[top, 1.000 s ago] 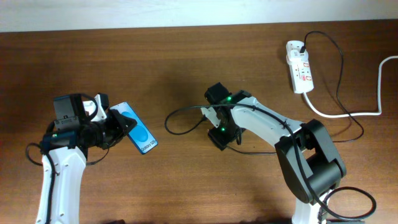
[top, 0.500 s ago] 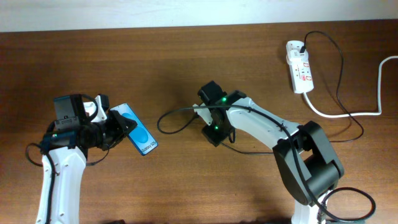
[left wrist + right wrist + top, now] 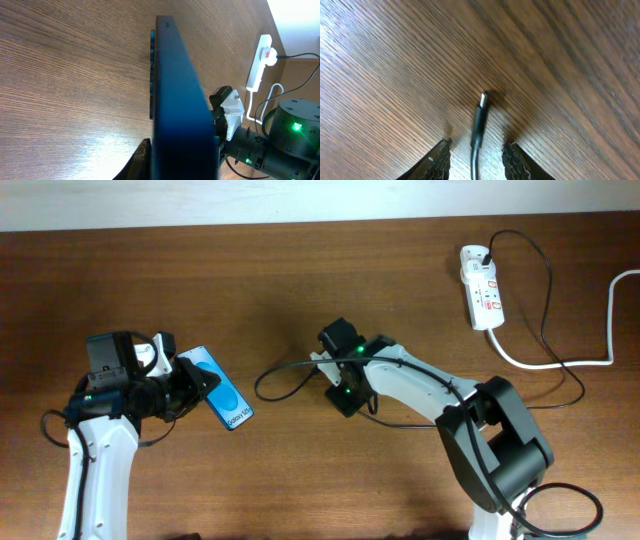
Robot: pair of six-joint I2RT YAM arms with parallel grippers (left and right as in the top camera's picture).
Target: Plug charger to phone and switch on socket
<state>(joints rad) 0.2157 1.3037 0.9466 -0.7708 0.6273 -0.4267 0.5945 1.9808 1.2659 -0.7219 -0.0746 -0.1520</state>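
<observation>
Right gripper [image 3: 476,147] leftward; charger [image 3: 479,120] seemingly ungripped.

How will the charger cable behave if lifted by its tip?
Probably floppy: the charger cable lies in a loose loop, so it should sag and trail. The thin connector tip, lying between the right gripper fingers, may twist or slip.

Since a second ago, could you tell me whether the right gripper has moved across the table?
Yes. Seen from overhead, the right gripper has shifted slightly away from the socket and toward the phone.
</observation>
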